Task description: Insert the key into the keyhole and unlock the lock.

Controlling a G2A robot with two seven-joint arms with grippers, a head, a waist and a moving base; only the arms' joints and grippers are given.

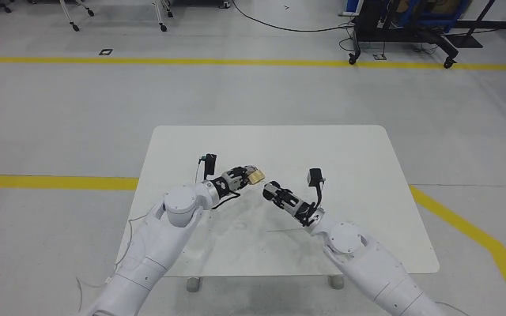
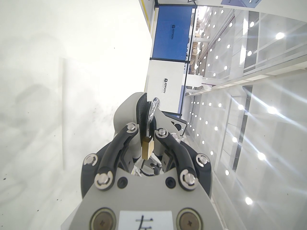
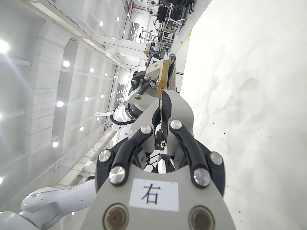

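padlock [image 2: 147, 149]: brass, held aloft | key [image 2: 152, 111]: silver, tip touching padlock (depth unclear)

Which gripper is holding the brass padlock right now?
The left gripper: the padlock sits clamped in it. The right gripper is closed, its tip at the padlock's bottom end.

Left tool [image 1: 248, 174] grips lock [image 1: 255, 177] — right tool [image 1: 268, 187] near.

Over the table [image 1: 340, 150], the left gripper [image 1: 250, 176] clamps the lock [image 1: 255, 174] and blocks its 8 o'clock side. The right gripper [image 1: 269, 188], closed on the key [image 2: 152, 112], blocks 4 o'clock. Passage lies from 10 through 2 o'clock.
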